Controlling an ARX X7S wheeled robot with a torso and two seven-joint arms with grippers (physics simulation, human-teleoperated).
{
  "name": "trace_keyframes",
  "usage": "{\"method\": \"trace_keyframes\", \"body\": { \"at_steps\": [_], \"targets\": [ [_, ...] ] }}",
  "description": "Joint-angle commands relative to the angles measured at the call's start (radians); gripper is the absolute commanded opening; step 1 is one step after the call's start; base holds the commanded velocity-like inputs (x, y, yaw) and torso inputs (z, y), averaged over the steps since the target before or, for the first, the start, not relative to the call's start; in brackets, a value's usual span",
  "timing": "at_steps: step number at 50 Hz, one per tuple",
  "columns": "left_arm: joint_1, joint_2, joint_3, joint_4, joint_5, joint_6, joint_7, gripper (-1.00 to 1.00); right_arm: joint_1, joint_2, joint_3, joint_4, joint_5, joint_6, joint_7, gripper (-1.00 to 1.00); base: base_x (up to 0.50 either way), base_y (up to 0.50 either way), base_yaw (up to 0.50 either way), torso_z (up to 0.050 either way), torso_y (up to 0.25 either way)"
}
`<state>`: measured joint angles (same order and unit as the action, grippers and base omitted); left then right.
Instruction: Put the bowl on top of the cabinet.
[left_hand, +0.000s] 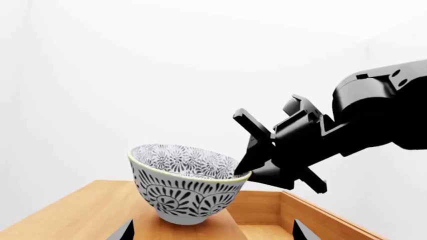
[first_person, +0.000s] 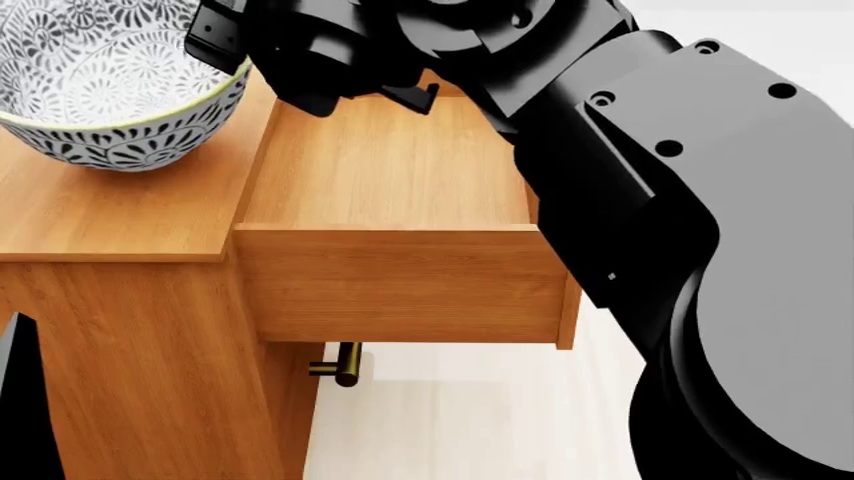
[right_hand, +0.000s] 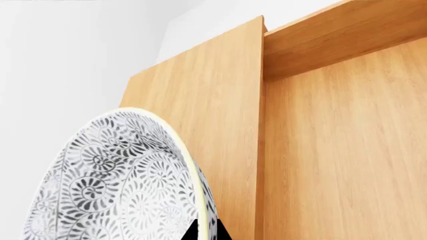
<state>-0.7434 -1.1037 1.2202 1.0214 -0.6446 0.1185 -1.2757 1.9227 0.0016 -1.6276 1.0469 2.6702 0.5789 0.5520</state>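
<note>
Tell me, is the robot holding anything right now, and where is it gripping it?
Yes: the right hand pinches the bowl by its rim, one finger inside and one outside. The bowl rests on the cabinet top.

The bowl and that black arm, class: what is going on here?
The right gripper is pinching the rim of the patterned bowl, which sits tilted on the flat top of the wooden cabinet. Beside it, the cabinet's top drawer is pulled open. The left gripper is open and holds nothing. The bowl appears placed but not yet released.
</note>
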Motion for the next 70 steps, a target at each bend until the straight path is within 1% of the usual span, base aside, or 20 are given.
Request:
{"method": "trace_keyframes", "body": {
  "at_steps": [1, 7, 8, 32, 42, 44, 53, 54, 55, 57, 61, 63, 66, 68, 70],
  "targets": [
    [0.0, -0.003, 0.006, -0.002, 0.006, 0.007, -0.001, 1.0, -0.01, -0.002, 0.01, 0.005, -0.013, -0.008, -0.009, -1.0, 0.0, 0.0, 0.0, 0.0, 0.0],
    [-0.001, -0.003, 0.008, -0.005, 0.005, 0.01, 0.0, 1.0, -0.001, -0.002, 0.008, 0.007, -0.026, -0.016, -0.024, -1.0, 0.0, 0.0, 0.0, 0.0, 0.0],
    [0.0, -0.001, 0.009, -0.007, 0.007, 0.01, 0.0, 1.0, 0.001, -0.002, 0.009, 0.008, -0.027, -0.012, -0.034, 1.0, 0.0, 0.0, 0.0, 0.0, 0.0],
    [-0.009, 0.0, 0.017, -0.005, 0.007, 0.007, -0.003, 1.0, 0.04, -0.002, 0.006, 0.027, -0.021, 0.012, -0.061, 1.0, 0.0, 0.0, 0.0, 0.0, 0.0],
    [-0.018, 0.001, 0.023, 0.007, 0.006, -0.005, -0.013, 1.0, 0.045, -0.002, -0.016, 0.121, -0.029, 0.061, -0.074, 1.0, 0.0, 0.0, 0.0, 0.0, 0.0],
    [-0.021, 0.01, 0.028, 0.007, 0.007, -0.015, -0.013, 1.0, 0.055, -0.002, -0.033, 0.144, -0.066, 0.08, -0.074, 1.0, 0.0, 0.0, 0.0, 0.0, 0.0],
    [-0.027, 0.02, 0.041, 0.01, 0.013, -0.028, -0.018, 1.0, 0.08, -0.002, -0.076, 0.237, -0.068, 0.143, -0.126, 1.0, 0.0, 0.0, 0.0, 0.0, 0.0],
    [-0.027, 0.02, 0.041, 0.01, 0.013, -0.028, -0.018, 1.0, 0.082, -0.002, -0.088, 0.249, -0.071, 0.148, -0.137, 1.0, 0.0, 0.0, 0.0, 0.0, 0.0],
    [-0.028, 0.016, 0.041, 0.008, 0.01, -0.022, -0.017, 1.0, 0.094, -0.002, -0.114, 0.25, -0.109, 0.15, -0.183, 1.0, 0.0, 0.0, 0.0, 0.0, 0.0],
    [-0.03, 0.012, 0.041, 0.007, 0.008, -0.019, -0.016, 1.0, 0.095, -0.001, -0.138, 0.261, -0.084, 0.153, -0.196, 1.0, 0.0, 0.0, 0.0, 0.0, 0.0],
    [-0.03, 0.009, 0.045, 0.005, 0.01, -0.014, -0.018, 1.0, 0.11, 0.01, -0.314, 0.262, 0.033, 0.122, -0.259, 1.0, 0.0, 0.0, 0.0, 0.0, 0.0],
    [-0.033, 0.011, 0.047, 0.007, 0.008, -0.019, -0.02, 1.0, 0.109, 0.021, -0.381, 0.262, 0.077, 0.088, -0.292, 1.0, 0.0, 0.0, 0.0, 0.0, 0.0],
    [-0.029, 0.015, 0.053, -0.001, 0.016, -0.015, -0.018, 1.0, 0.103, 0.042, -0.436, 0.261, 0.1, 0.027, -0.344, 1.0, 0.0, 0.0, 0.0, 0.0, 0.0],
    [-0.031, 0.017, 0.054, 0.0, 0.016, -0.019, -0.019, 1.0, 0.101, 0.049, -0.454, 0.259, 0.093, 0.029, -0.37, 1.0, 0.0, 0.0, 0.0, 0.0, 0.0],
    [-0.028, 0.016, 0.057, -0.005, 0.017, -0.015, -0.016, 1.0, 0.139, 0.177, -0.441, -0.041, 0.05, -0.205, -0.324, 1.0, 0.0, 0.0, 0.0, 0.0, 0.0]
  ]
}}
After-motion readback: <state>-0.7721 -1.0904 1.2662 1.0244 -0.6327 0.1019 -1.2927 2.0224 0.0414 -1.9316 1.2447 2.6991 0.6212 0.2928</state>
